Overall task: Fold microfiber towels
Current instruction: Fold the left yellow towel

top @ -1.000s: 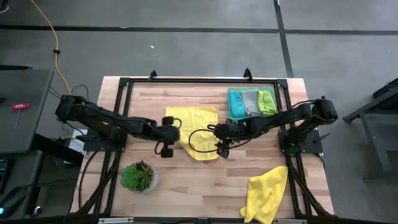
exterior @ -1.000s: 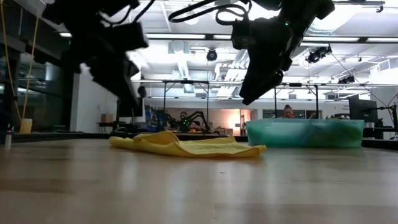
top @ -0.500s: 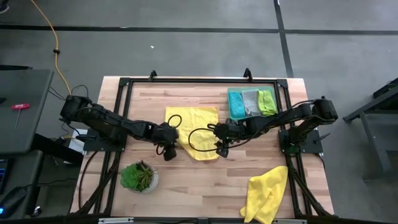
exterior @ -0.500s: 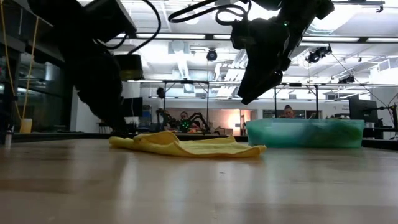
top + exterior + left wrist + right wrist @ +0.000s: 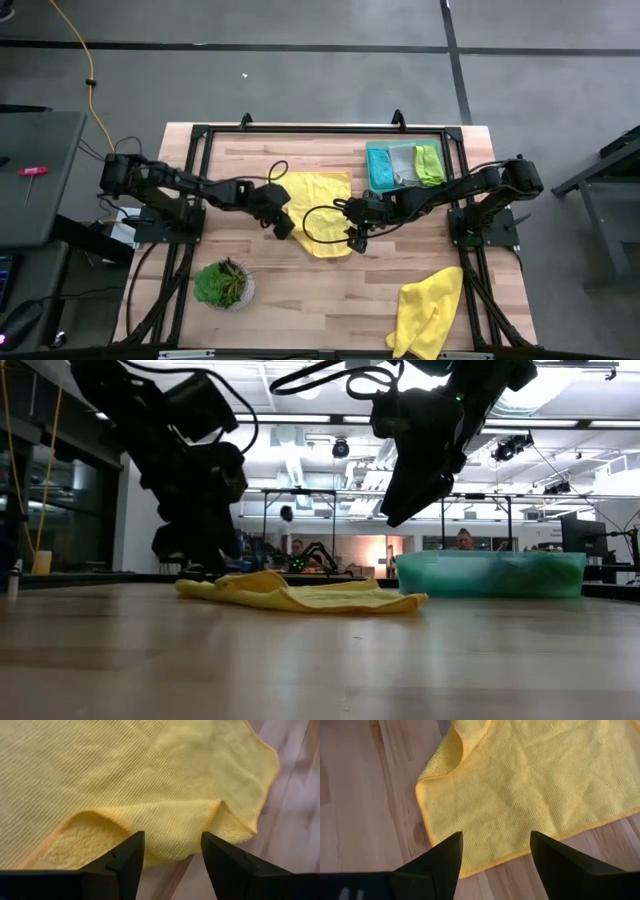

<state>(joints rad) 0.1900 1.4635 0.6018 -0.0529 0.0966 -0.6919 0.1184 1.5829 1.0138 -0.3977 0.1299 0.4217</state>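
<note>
A: Where is the yellow towel point(image 5: 315, 202) lying?

B: Flat on the wooden table point(image 5: 300, 290), just beside the teal bin point(image 5: 381, 168), with one corner curling over.

A: And the left gripper point(image 5: 170, 851)?

B: It is hovering low over that towel's near-left edge, fingers about half open, gripping nothing.

A: The right gripper point(image 5: 495, 849)?

B: It is hanging above the towel's opposite edge, fingers likewise about half open and empty.
</note>
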